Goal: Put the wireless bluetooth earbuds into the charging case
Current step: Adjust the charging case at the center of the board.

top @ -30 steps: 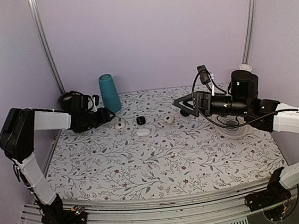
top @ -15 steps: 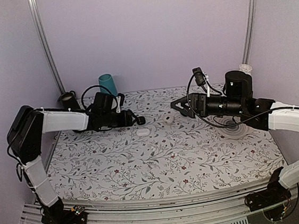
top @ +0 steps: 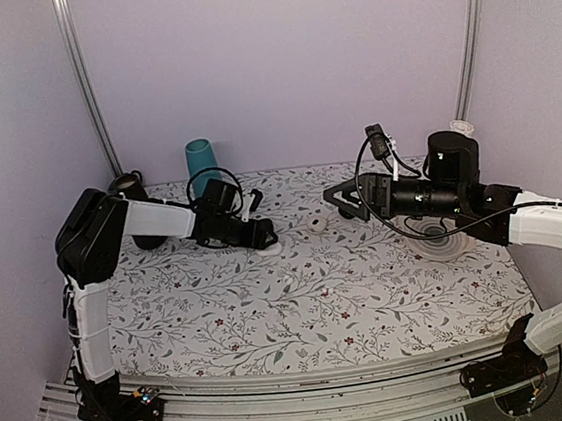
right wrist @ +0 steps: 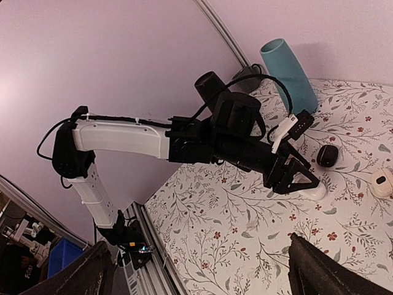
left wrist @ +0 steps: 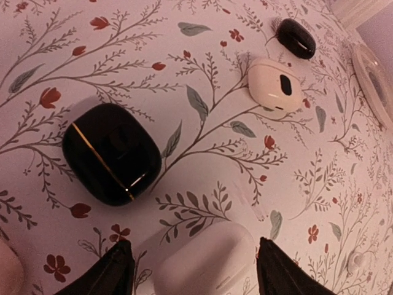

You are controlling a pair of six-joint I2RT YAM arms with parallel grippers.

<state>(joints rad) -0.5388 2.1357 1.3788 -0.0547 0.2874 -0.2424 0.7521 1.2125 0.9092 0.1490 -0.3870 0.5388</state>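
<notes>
The charging case [left wrist: 206, 264] is a glossy white pebble lying shut on the floral cloth. It sits at the bottom of the left wrist view between my left gripper's two dark fingertips [left wrist: 279, 273]. My left gripper [left wrist: 195, 270] is open, with a gap on each side of the case. From above, that gripper [top: 265, 239] hangs over the case [top: 270, 249]. My right gripper [top: 332, 197] stands open over the back right of the cloth, holding nothing. I cannot pick out the earbuds for sure. A tiny pale bump [left wrist: 358, 261] lies right of the case.
A black case [left wrist: 112, 153] lies just beyond the white one. Further off are a white round piece with a dark centre [left wrist: 275, 85] and a small black lump [left wrist: 296, 38]. A teal cup [top: 201, 164] stands at the back left, and a clear round dish [top: 442, 229] lies under the right arm.
The left arm has swung right, from beside the teal cup to over the white case. The right arm has barely moved.
</notes>
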